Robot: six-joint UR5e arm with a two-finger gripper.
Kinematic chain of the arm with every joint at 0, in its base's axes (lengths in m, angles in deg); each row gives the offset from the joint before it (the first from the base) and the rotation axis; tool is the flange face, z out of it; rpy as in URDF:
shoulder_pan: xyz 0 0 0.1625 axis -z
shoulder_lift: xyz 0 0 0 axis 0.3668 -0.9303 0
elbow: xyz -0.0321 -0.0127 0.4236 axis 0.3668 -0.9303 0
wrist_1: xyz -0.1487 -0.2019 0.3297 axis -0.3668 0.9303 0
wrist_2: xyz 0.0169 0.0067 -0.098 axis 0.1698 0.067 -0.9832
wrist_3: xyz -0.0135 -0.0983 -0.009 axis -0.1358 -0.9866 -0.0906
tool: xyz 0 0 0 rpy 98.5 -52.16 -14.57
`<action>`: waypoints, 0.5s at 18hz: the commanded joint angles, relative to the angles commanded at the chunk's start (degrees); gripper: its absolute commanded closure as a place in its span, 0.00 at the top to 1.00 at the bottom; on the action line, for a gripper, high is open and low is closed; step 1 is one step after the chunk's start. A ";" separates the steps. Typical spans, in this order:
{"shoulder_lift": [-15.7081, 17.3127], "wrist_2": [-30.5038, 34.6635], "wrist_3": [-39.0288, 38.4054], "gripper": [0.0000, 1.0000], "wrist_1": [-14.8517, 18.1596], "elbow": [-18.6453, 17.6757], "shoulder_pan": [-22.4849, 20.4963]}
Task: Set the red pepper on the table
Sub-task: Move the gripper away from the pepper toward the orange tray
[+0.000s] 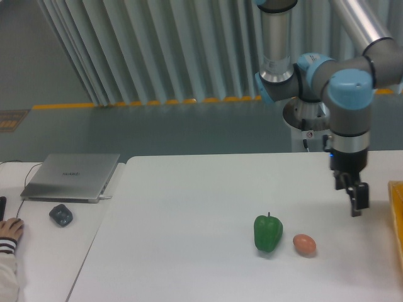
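The red pepper is out of view. My gripper [356, 202] hangs above the right part of the white table [189, 251], up and to the right of the orange-brown egg-shaped thing [304, 244]. Nothing is visible between its dark fingers, which appear close together; from this angle I cannot tell whether they are open or shut. A green bell pepper [268, 232] stands upright on the table, left of the egg-shaped thing.
An orange-yellow container edge [397, 220] shows at the far right of the table. On the lower desk to the left lie a closed laptop [72, 177], a dark small device [61, 215] and a person's hand [9, 231].
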 joint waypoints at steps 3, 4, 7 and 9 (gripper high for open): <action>-1.06 0.26 4.81 1.00 -1.33 0.00 -1.93; -1.06 1.31 8.41 1.00 -1.33 0.00 -3.07; -2.02 8.16 19.76 1.00 -1.59 0.70 -4.13; -2.46 9.67 20.22 1.00 -2.20 1.23 -5.44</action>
